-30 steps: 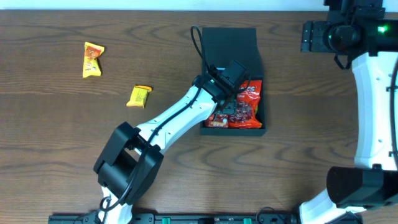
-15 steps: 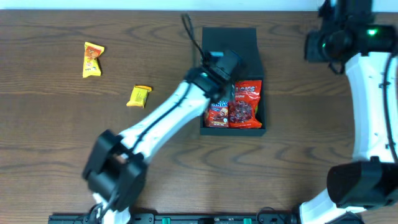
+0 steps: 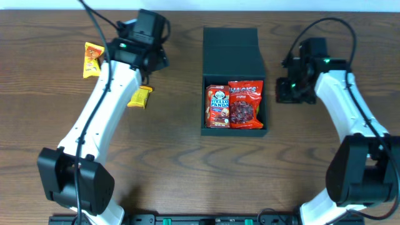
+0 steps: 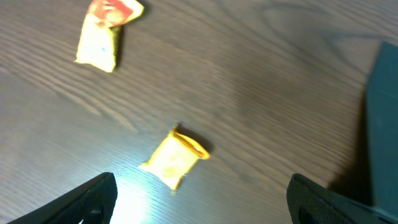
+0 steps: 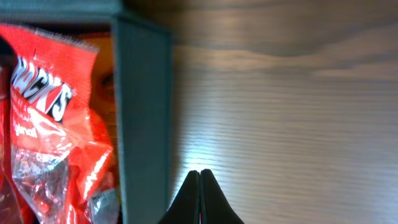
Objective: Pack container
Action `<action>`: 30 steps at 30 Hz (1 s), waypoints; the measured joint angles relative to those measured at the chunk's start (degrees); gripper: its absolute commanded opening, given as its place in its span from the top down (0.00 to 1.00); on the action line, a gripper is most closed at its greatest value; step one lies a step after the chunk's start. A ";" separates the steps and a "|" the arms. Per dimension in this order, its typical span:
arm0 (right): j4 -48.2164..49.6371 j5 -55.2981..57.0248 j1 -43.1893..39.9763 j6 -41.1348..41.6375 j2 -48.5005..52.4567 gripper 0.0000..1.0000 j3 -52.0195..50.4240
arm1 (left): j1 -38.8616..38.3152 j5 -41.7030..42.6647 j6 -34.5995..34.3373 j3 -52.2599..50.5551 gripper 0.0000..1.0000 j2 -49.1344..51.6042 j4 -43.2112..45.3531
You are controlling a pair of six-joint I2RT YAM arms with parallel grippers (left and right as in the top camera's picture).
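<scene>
The dark container sits mid-table with its flap lid folded back. Inside lie a blue-and-red Hello Panda packet and a red packet. My left gripper hangs open above the table left of the container, holding nothing. In the left wrist view its gripper has a yellow packet ahead between the wide-apart fingers. My right gripper is shut and empty just outside the container's right wall, its gripper showing tips pressed together; the red packet shows past the wall.
Two loose snacks lie on the left of the wooden table: a yellow packet and an orange-yellow packet, the latter also at the top left of the left wrist view as the orange-yellow packet. The container's edge is at that view's right.
My left arm has swung out of the container to the left, leaving both packets inside. My right arm came down beside the container's right wall and its jaws shut.
</scene>
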 measured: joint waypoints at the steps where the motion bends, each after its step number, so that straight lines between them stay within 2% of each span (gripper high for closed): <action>1: 0.63 -0.11 0.66 0.15 0.17 0.99 -0.79 | 0.76 0.24 0.07 0.02 0.12 0.00 -0.22; 10: 4.07 -0.79 5.11 4.07 7.69 0.98 -2.05 | 5.44 0.90 3.34 0.00 0.12 0.00 -0.66; 19: 8.20 -1.86 12.22 7.82 8.02 0.98 -2.25 | 8.11 1.07 5.81 0.00 0.12 0.00 -0.66; 30: 10.19 -3.45 15.17 10.73 8.02 0.99 -2.25 | 9.35 0.83 9.40 0.00 0.10 0.00 -0.35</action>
